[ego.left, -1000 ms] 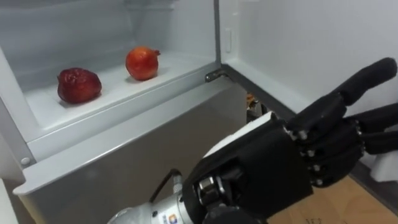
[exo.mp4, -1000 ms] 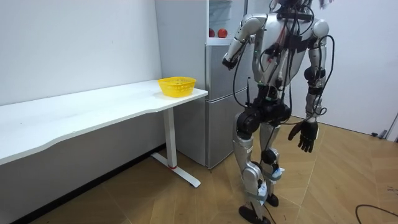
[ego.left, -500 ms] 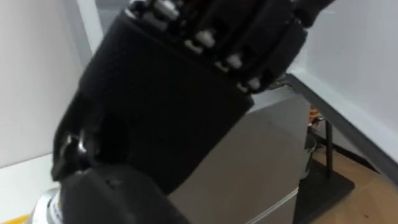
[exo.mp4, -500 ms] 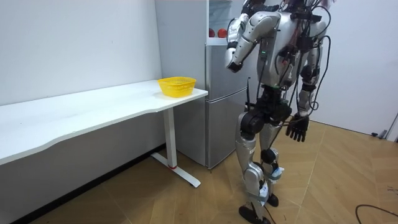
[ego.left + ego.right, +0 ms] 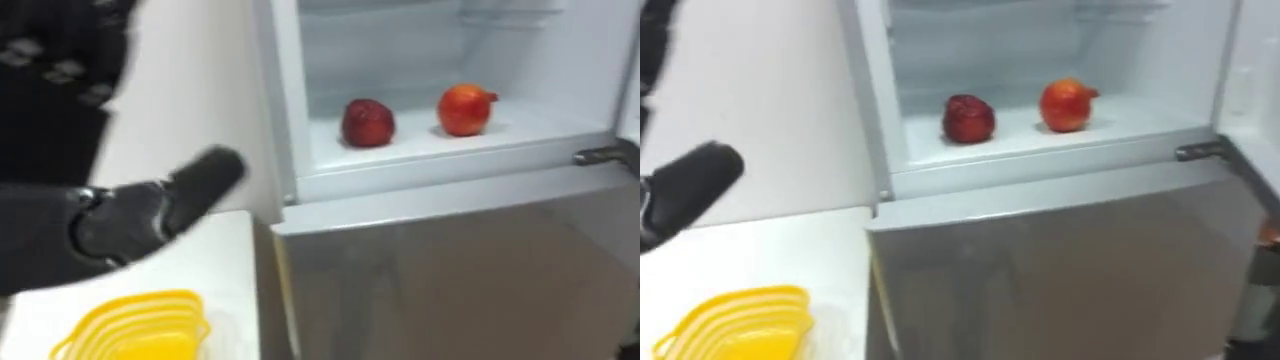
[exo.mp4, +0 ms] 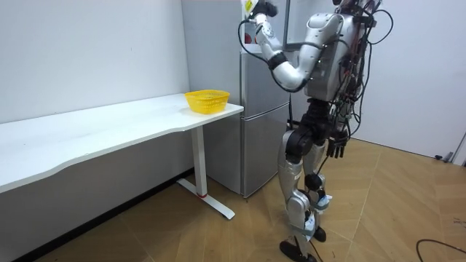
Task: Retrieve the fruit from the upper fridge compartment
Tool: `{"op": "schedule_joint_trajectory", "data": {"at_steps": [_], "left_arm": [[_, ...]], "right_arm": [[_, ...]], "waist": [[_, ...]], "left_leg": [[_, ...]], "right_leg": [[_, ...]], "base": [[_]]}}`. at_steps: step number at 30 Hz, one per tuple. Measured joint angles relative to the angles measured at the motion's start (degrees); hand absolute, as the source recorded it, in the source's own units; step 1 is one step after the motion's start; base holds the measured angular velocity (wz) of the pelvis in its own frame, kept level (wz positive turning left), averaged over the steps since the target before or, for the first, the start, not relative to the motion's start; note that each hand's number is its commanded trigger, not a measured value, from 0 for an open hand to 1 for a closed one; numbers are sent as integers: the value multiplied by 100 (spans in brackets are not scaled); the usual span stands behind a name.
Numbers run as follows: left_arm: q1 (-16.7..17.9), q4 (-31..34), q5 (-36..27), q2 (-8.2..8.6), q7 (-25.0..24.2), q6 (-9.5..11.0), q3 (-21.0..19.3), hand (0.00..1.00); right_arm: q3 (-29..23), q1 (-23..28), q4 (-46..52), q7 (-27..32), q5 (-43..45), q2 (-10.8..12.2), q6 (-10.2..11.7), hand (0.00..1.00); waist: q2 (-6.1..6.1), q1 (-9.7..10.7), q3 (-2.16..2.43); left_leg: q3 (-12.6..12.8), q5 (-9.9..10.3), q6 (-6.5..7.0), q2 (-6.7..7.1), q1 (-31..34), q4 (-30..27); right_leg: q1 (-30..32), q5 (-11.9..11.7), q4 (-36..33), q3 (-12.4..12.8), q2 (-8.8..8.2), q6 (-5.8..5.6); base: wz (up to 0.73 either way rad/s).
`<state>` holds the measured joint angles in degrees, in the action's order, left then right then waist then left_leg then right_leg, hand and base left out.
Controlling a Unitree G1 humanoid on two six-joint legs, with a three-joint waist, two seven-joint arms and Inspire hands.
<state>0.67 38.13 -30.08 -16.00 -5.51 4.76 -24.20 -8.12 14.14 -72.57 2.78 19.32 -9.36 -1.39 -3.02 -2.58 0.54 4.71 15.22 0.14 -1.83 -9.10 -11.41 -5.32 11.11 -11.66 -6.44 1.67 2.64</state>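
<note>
Two red fruits lie on the white shelf [image 5: 420, 150] of the open upper fridge compartment: a dark red one [image 5: 368, 122] on the left and a brighter orange-red one [image 5: 465, 108] on the right. My left hand [image 5: 120, 220] is raised at the left of the eye views, well left of the compartment and in front of the wall, with its fingers straight and nothing in it. In the room view this hand [image 6: 263, 9] is up beside the fridge's top. My right hand [image 6: 336, 148] hangs open by my hip.
I stand facing the grey fridge [image 6: 258, 116]; its lower door [image 5: 450, 280] is closed. A yellow basket [image 5: 130, 325] sits on the near end of the white table [image 6: 109, 124] to the left of the fridge. A metal hinge [image 5: 600, 155] sticks out at the compartment's right edge.
My left arm has swung up from chest height to the top of the fridge and out of the camera's way. The view has turned left, so the basket and table now show.
</note>
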Motion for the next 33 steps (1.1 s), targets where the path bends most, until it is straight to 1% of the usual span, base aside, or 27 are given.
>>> {"op": "schedule_joint_trajectory", "data": {"at_steps": [1,2,3,4,5,6,7,8,10,11,12,13,14,15,16,17,18,19,21,22,24,25,27,29,31,32,33], "left_arm": [[168,-42,247,8,110,16,-132,0],[444,-223,668,49,330,15,-307,0],[699,-423,1022,103,596,5,-452,0],[799,-553,1167,110,735,4,-508,0],[1003,-780,1328,112,1054,-10,-618,0],[1217,-1002,1370,126,1333,-10,-742,0],[1340,-1125,1364,142,1476,-2,-809,0],[1541,-1485,1308,171,1726,28,-907,0],[1881,-2212,1142,282,2188,17,-958,0],[1984,-2422,1141,333,2278,37,-958,0],[2142,-2905,1137,428,2435,47,-957,0],[2204,-3184,1140,466,2526,44,-946,0],[2299,-3755,1088,539,2662,28,-941,0],[2392,-4387,1044,618,2760,23,-941,0],[2427,-4709,1035,664,2794,6,-940,0],[2511,-5273,929,759,2875,-59,-916,0],[2570,-5902,876,787,2905,-64,-774,0],[2568,-6257,801,786,2887,-72,-692,0],[2552,-7482,699,861,2799,-221,-367,0],[2545,-7776,700,868,2735,-247,-253,0],[2511,-8684,723,910,2435,-429,55,0],[2498,-8838,733,931,2367,-455,105,0],[2439,-9263,914,968,2159,-517,453,0],[2377,-9320,1151,1001,2059,-538,721,0],[2201,-9325,1678,1001,1974,-556,1094,0],[2139,-9324,1808,1000,1957,-556,1176,0],[1973,-9318,2090,1001,1914,-555,1367,0]], "right_arm": [[-66,1,-1,27,48,2,-7,0],[-128,11,5,70,113,-4,-2,0],[-171,32,8,110,137,-14,-1,0],[-179,31,18,131,140,-22,0,0],[-188,3,28,155,141,-39,5,0],[-220,9,117,160,98,-42,6,0],[-225,4,163,177,93,-44,7,0],[-218,2,214,236,79,-43,12,0],[-224,21,386,277,10,-45,6,0],[-223,28,422,278,16,-44,1,0],[-221,46,461,275,23,-43,-12,0],[-214,46,453,270,23,-43,-21,0],[-192,51,449,229,24,-34,-77,0],[-203,46,449,186,22,-32,-125,0],[-228,54,445,177,20,-32,-130,0],[-230,58,410,165,-4,-31,-149,0],[-218,81,376,137,-43,-25,-193,0],[-217,91,353,130,-69,-23,-206,0],[-213,109,348,107,-67,-7,-266,0],[-216,96,350,89,-63,-7,-292,0],[-220,95,359,9,-80,-8,-357,0],[-221,93,360,6,-95,-9,-363,0],[-197,96,365,5,-155,-8,-356,0],[-111,28,375,3,-190,0,-340,0],[-17,-94,377,27,-219,2,-284,0],[-7,-123,396,35,-232,2,-260,0],[10,-126,541,82,-339,5,-211,0]], "waist": [[0,-12,-3],[-16,-86,-6],[-34,-175,-10],[-60,-226,-5],[-101,-270,-13],[-130,-278,-32],[-91,-286,-46],[-138,-294,-52],[-160,-359,-49],[-162,-384,-47],[-190,-404,-48],[-183,-404,-45],[-179,-431,-42],[-127,-489,-13],[-125,-487,-14],[-82,-461,-7],[-41,-449,-12],[-15,-446,-14],[63,-454,-17],[64,-443,-16],[131,-409,-21],[130,-406,-20],[150,-353,-42],[133,-303,-49],[118,-103,-58],[116,-49,-60],[111,-10,-63]], "left_leg": [[-49,-6,1,12,3,0],[-140,-8,1,34,-7,-12],[-222,-8,2,53,-11,-20],[-246,-8,2,55,-14,-25],[-341,-8,2,68,-13,-43],[-381,-8,2,77,-25,-30],[-397,-8,2,81,-38,-28],[-429,-8,2,89,-58,-29],[-515,-12,7,127,-54,-19],[-512,-13,8,134,-56,-16],[-518,-13,9,141,-54,-7],[-528,-13,9,144,-50,-3],[-536,-13,10,150,-33,-1],[-525,-13,10,152,-35,4],[-528,-13,10,154,-38,3],[-562,-13,10,161,-42,6],[-596,-13,10,169,-40,15],[-628,-13,10,174,-50,16],[-630,-12,9,178,-77,14],[-624,-12,9,176,-76,12],[-601,-11,9,170,-59,10],[-574,-11,9,165,-61,9],[-569,-11,9,162,-64,13],[-526,-12,10,157,-60,10],[-523,-15,15,155,-56,10],[-519,-19,19,155,-56,11],[-466,-21,22,147,-47,22]], "right_leg": [[-29,12,10,-53,-14,-1],[-81,45,21,-156,-44,-11],[-112,66,26,-169,-54,-19],[-121,69,28,-193,-55,-20],[-184,69,77,-307,-72,-20],[-238,74,116,-362,-72,-27],[-259,79,122,-385,-75,-31],[-299,102,127,-438,-98,-28],[-280,175,95,-475,-141,-42],[-275,189,81,-465,-147,-45],[-276,198,87,-462,-153,-53],[-274,201,88,-467,-154,-57],[-262,211,85,-472,-159,-62],[-253,216,83,-480,-163,-64],[-261,215,89,-486,-167,-65],[-296,215,91,-507,-170,-67],[-326,218,105,-535,-176,-72],[-346,223,110,-536,-179,-78],[-377,235,126,-531,-179,-84],[-378,235,132,-532,-178,-84],[-384,234,126,-530,-176,-82],[-384,234,128,-529,-175,-82],[-389,235,129,-528,-177,-81],[-365,237,101,-520,-177,-80],[-357,241,81,-518,-176,-77],[-356,240,77,-512,-176,-77],[-311,240,39,-458,-169,-76]], "base": [[44],[45],[37],[29],[31],[31],[25],[20],[16],[0],[0],[7],[0],[0],[0],[8],[14],[17],[7],[0],[0],[0],[2],[4],[5],[-6],[-14]]}}
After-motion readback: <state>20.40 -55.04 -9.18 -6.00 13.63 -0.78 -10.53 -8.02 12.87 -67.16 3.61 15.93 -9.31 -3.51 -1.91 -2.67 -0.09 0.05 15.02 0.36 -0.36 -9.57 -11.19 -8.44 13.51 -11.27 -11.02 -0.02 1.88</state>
